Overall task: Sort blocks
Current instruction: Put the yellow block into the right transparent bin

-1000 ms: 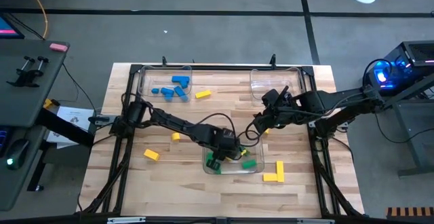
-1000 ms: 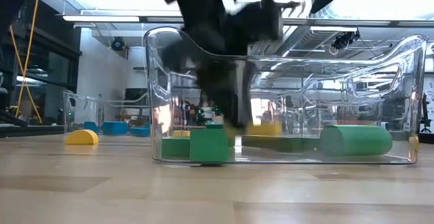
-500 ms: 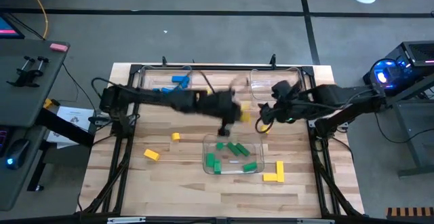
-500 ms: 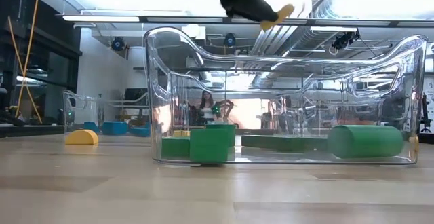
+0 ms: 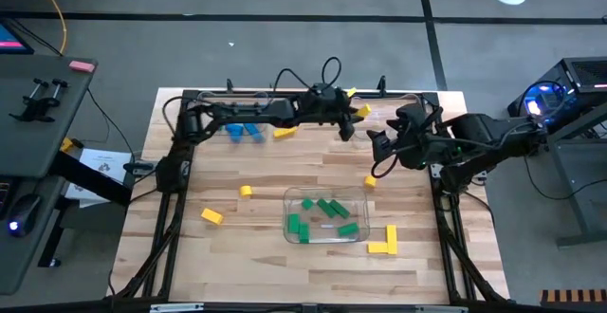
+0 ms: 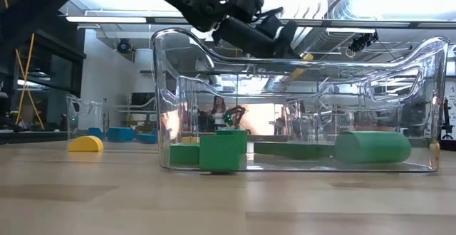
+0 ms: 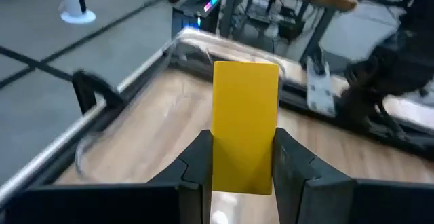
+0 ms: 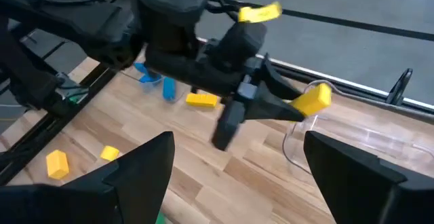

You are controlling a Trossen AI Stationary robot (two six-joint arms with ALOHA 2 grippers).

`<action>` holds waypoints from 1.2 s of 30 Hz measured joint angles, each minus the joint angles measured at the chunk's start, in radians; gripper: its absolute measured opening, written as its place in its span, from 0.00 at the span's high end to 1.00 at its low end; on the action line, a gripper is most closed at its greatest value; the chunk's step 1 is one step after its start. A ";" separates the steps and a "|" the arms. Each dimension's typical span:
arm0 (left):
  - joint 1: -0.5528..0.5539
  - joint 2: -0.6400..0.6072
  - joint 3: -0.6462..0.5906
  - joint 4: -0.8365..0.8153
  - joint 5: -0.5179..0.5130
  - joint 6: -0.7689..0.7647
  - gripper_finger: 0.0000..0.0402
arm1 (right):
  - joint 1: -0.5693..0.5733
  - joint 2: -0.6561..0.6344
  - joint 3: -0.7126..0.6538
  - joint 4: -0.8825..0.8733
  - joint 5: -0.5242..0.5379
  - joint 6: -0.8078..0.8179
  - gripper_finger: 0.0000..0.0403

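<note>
Left gripper (image 5: pixel 357 112) up at the table's far edge (image 5: pixel 303 92), above the left rim of the empty clear tray (image 5: pixel 384 114) in the far right corner, jaws clamped on a yellow bar block (image 7: pixel 245 125). Right gripper (image 5: pixel 377 142) just beside that tray's near side, jaws spread wide, holding nothing. Open wood between the two grippers and the green-filled tray (image 5: pixel 327 220) near the table's front middle; also open along the front edge.

Green blocks (image 5: pixel 327 211) lying in the front tray. Blue blocks (image 5: pixel 242 130) in the far left tray, a yellow block (image 5: pixel 285 132) on the wood just beside them. Loose yellow blocks on the table: two at the left (image 5: pixel 228 204), one small near the right gripper (image 5: pixel 371 181), two at the front right (image 5: pixel 386 241).

Half a second back, left arm over the table's middle with the yellow bar; now reached to the far right tray. A second back, down inside the green tray. Right gripper drawn slightly toward the far right since then.

No readable writing or labels anywhere.
</note>
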 joint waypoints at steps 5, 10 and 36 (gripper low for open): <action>-0.004 0.034 0.067 0.001 0.000 0.013 0.62 | -0.001 0.000 0.000 0.001 0.001 0.003 0.19; -0.004 0.023 0.124 -0.073 0.001 0.045 0.35 | -0.001 0.000 0.000 0.000 0.006 0.002 0.19; 0.231 -0.046 0.095 -1.174 -0.125 0.332 0.27 | -0.001 0.000 -0.001 0.006 0.012 -0.001 0.19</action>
